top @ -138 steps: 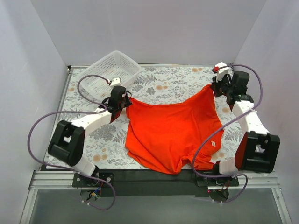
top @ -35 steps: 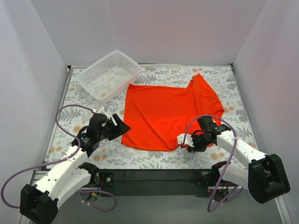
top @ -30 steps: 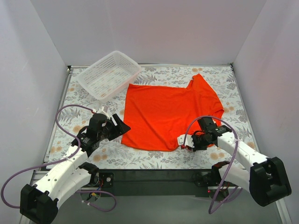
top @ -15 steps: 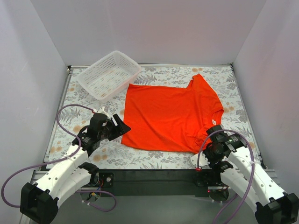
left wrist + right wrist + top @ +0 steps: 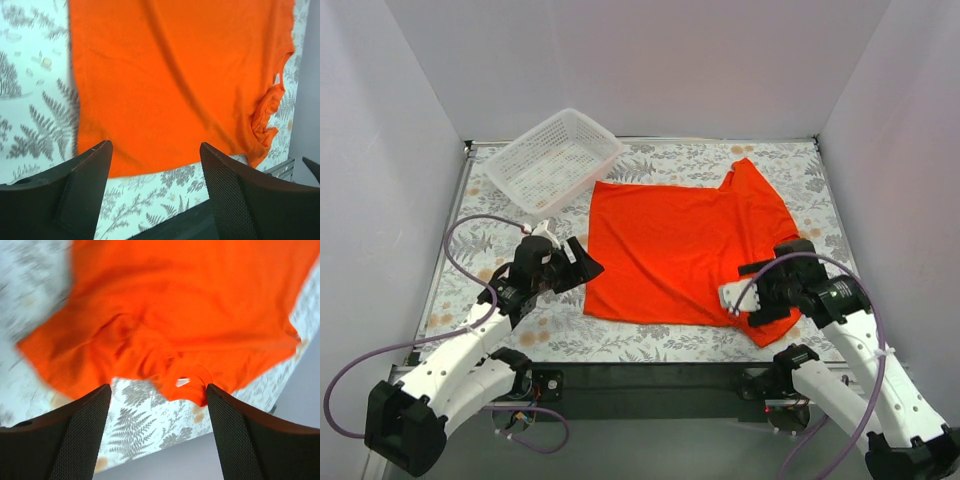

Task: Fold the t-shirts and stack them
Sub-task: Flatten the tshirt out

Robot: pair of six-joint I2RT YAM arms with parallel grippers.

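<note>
The orange-red t-shirt (image 5: 680, 245) lies spread flat mid-table, one sleeve at the far right, the other rumpled at the near right corner (image 5: 760, 330). My left gripper (image 5: 582, 266) hovers open just off the shirt's near left corner; the left wrist view shows that hem (image 5: 170, 85) past the empty left gripper (image 5: 155, 150). My right gripper (image 5: 748, 300) hangs open over the near right corner, holding nothing. Beyond the right gripper (image 5: 157, 390), the right wrist view shows the bunched sleeve (image 5: 190, 382).
A white lattice basket (image 5: 555, 158) sits at the far left corner of the floral tablecloth (image 5: 520, 300). Grey walls close in the left, back and right sides. A black rail (image 5: 650, 375) runs along the near edge.
My right gripper came lower, opened and let the shirt go. The left gripper edged a little toward the shirt.
</note>
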